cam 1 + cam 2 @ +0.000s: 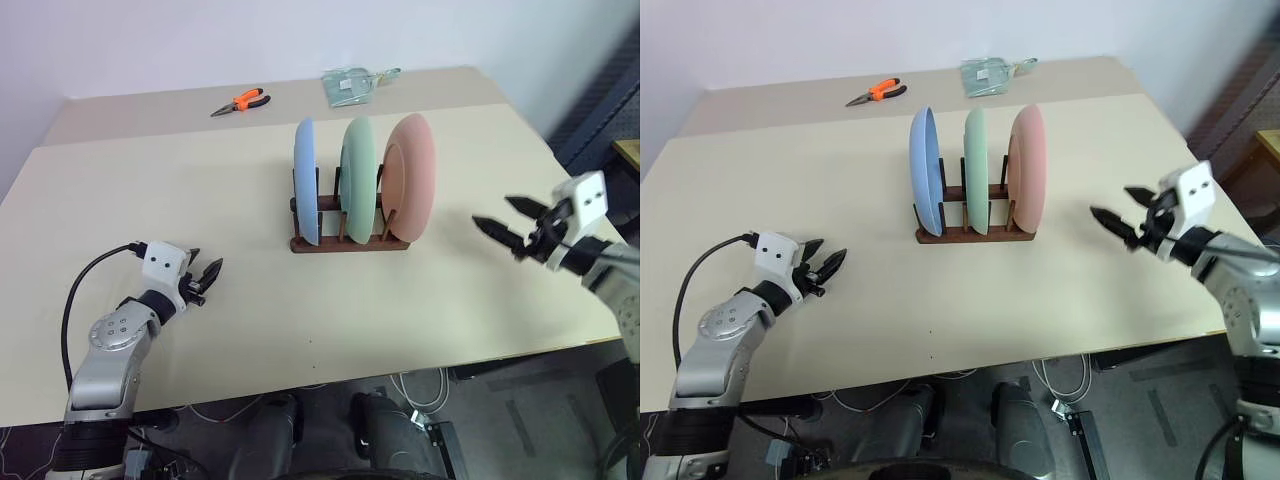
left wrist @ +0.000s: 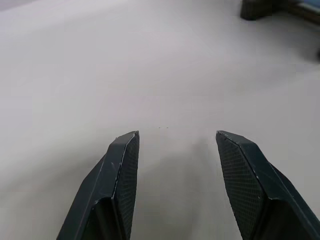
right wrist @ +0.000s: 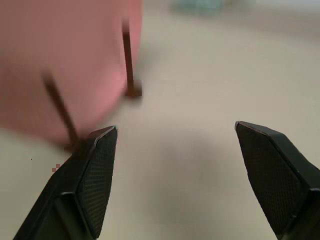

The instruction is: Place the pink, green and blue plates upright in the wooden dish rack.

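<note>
The blue plate (image 1: 306, 180), green plate (image 1: 358, 178) and pink plate (image 1: 412, 176) all stand upright, side by side, in the dark wooden dish rack (image 1: 348, 240) at the table's middle. My right gripper (image 1: 508, 222) hovers open and empty to the right of the pink plate, well clear of it; its wrist view shows the pink plate (image 3: 60, 65) and two rack pegs (image 3: 129, 60) close ahead. My left gripper (image 1: 205, 274) is open with nothing between its fingers, low over the table's left part, far from the rack.
Orange-handled pliers (image 1: 242, 101) lie at the back of the table. A translucent teal dustpan (image 1: 352, 84) rests at the back edge, right of the pliers. Bare beige tabletop (image 1: 330, 320) spreads in front of the rack.
</note>
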